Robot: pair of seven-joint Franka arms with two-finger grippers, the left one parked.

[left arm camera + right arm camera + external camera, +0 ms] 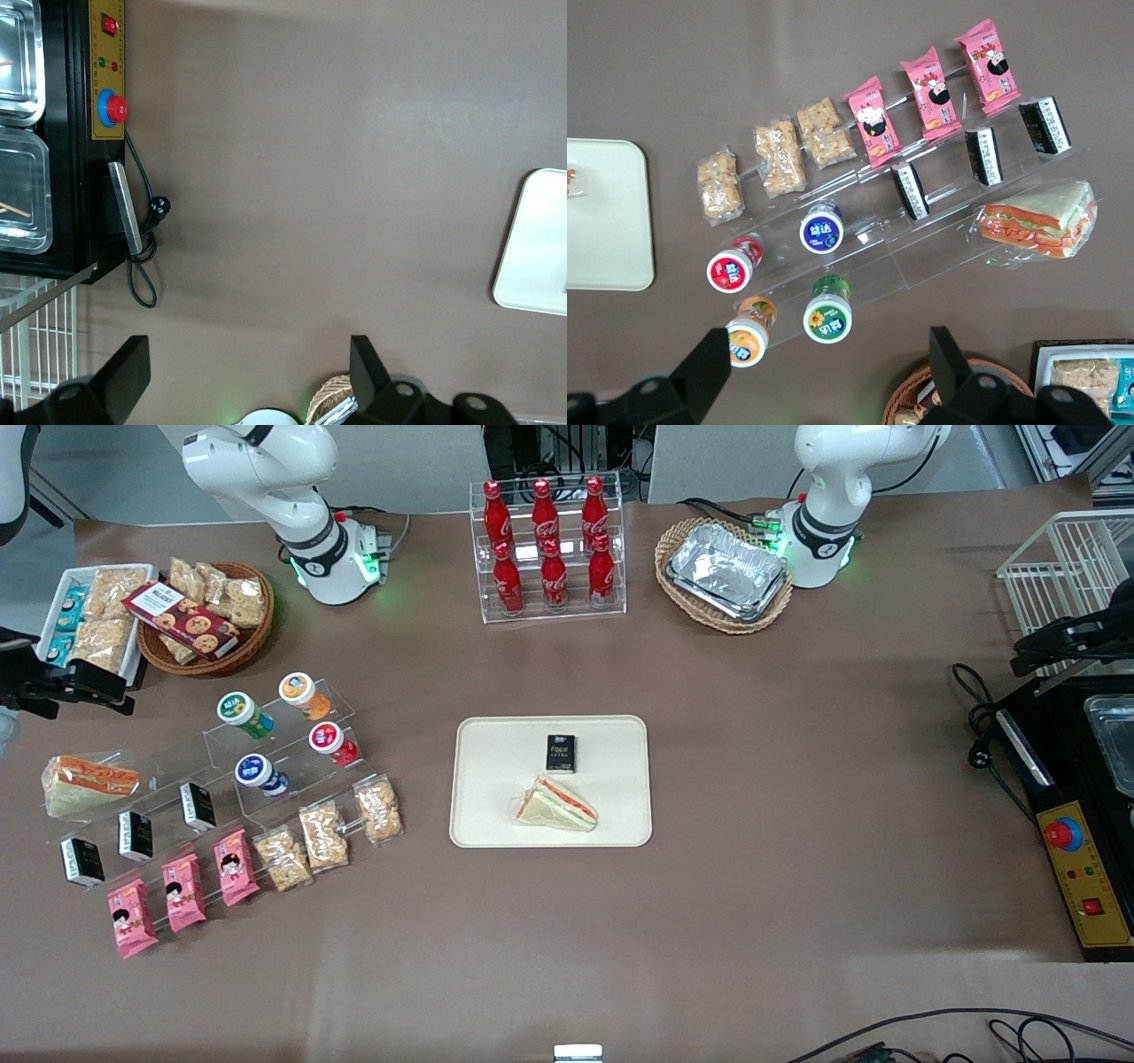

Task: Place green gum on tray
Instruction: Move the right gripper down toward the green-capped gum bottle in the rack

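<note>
Gripper (824, 367): fingers spread wide, holding nothing, hovering high over the display rack (266, 757).
Gum (244, 715): on the rack's upper step, lying tilted, lid toward the front camera; orange bottle (304, 694) beside it.
Relation: in the wrist view the gum (828, 312) lies at 12 o'clock from the finger gap, close, long axis on the 12–6 line.
Tray (551, 829): from the gum at 4 o'clock in the front view, well apart; holds a sandwich (556, 804) and a black box (561, 753).

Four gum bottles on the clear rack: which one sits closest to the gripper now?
The green gum, the white-and-green-lidded bottle beside the orange-lidded one. It lies far below the gripper's open jaws, lined up with their gap in the wrist view; the red and blue bottles sit farther off.
</note>
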